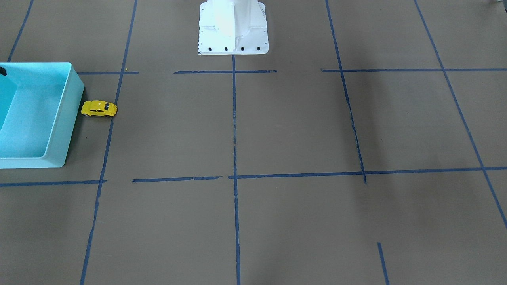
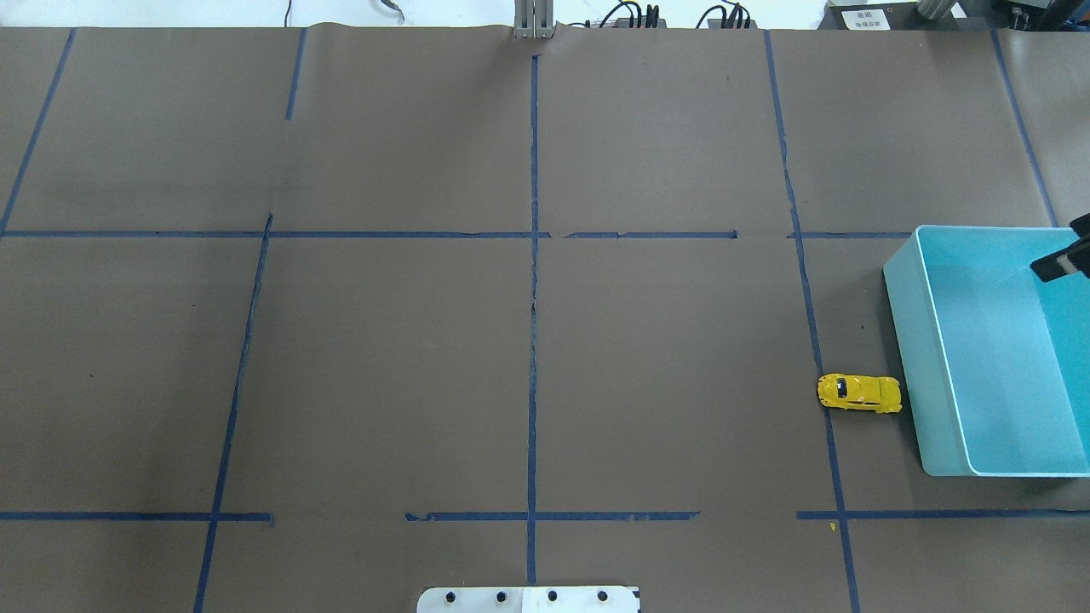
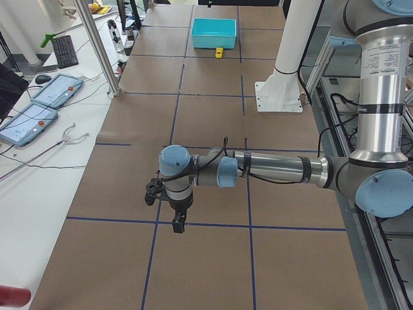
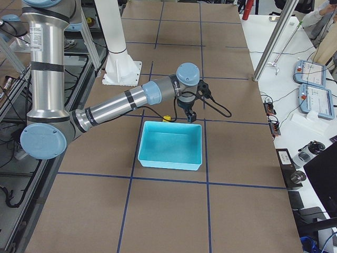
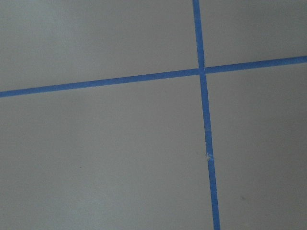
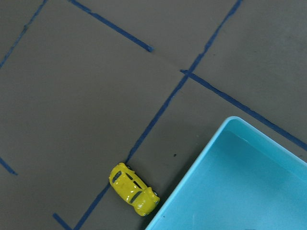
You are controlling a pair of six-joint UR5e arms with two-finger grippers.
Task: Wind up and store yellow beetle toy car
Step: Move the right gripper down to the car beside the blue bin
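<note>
Only left-side view shows left claw.

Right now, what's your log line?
yellow beetle toy car: beside turquoise bin | right end effector: over bin | left end effector: distant

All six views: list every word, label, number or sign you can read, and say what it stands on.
Nothing can be read clearly.
white card beyond the table: print too small to read.
left arm label: print too small to read.
right arm label: blurred.
yellow beetle toy car and turquoise bin: no markings visible.
</note>
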